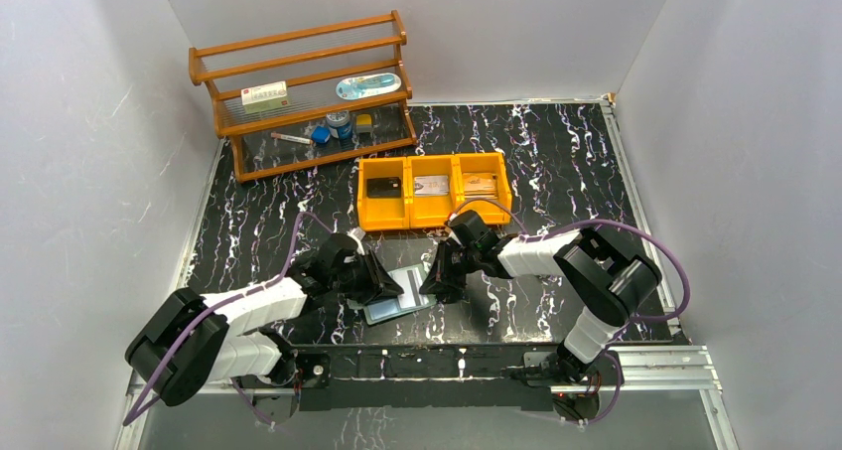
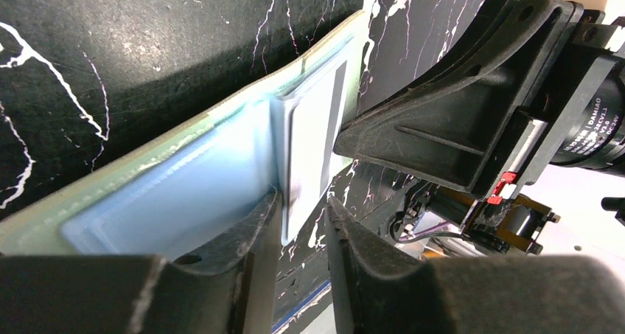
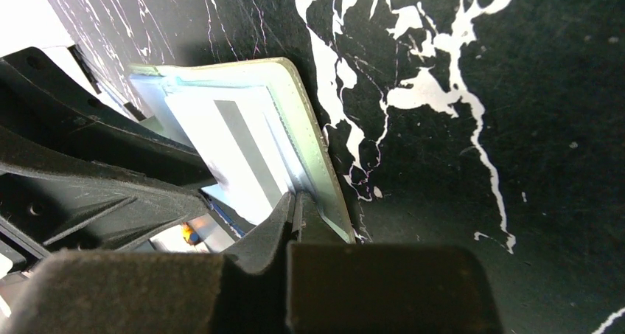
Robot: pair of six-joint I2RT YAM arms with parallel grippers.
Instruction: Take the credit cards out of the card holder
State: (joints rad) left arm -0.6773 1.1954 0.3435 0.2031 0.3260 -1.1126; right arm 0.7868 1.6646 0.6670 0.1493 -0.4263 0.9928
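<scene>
Black fingers of the right gripper [image 3: 295,209] were clenched on the pale green rim of the thin, teal-grey translucent card holder [image 3: 313,150], low over the black marbled table [image 1: 556,162] between the two arms. The left gripper [image 2: 304,216] had released, its jaws slightly parted around the end of a pale, grey-striped credit card [image 2: 313,142] protruding from the pouch. Behind, an orange three-compartment plastic bin [image 1: 434,215] held a dark flat item [image 1: 385,187], a silvery card [image 1: 431,184] and a tan card [image 1: 480,184], one per compartment.
</scene>
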